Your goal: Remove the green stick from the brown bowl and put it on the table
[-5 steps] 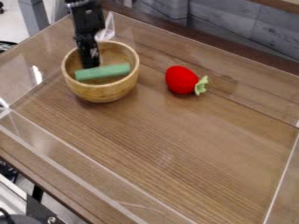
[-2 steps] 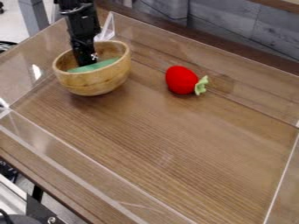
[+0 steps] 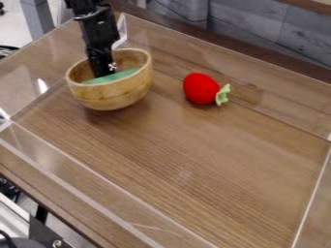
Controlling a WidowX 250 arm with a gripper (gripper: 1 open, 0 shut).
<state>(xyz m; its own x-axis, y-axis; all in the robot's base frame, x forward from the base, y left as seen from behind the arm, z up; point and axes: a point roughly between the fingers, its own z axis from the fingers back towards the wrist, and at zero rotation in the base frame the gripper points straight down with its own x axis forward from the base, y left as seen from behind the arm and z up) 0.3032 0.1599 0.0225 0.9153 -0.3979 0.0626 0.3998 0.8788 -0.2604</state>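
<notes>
Black robot arm [image 3: 97, 31] reaching down nr table's [image 3: 195, 184] upper-left corner, pincer [image 3: 104, 70] clenched inside round light-tan wooden bowl [image 3: 108, 89]; flat rectangular light-green block [image 3: 114, 77] within bowl.

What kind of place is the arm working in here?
Probably a robot test bench or lab: a wood-grain tabletop with clear walls, a black arm reaching into a wooden bowl, and a red strawberry toy.

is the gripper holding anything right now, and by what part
Can't be told for sure: the gripper is shut and reaches inside the brown bowl, beside the green stick, but its fingertips are too blurred to show any hold.
</notes>
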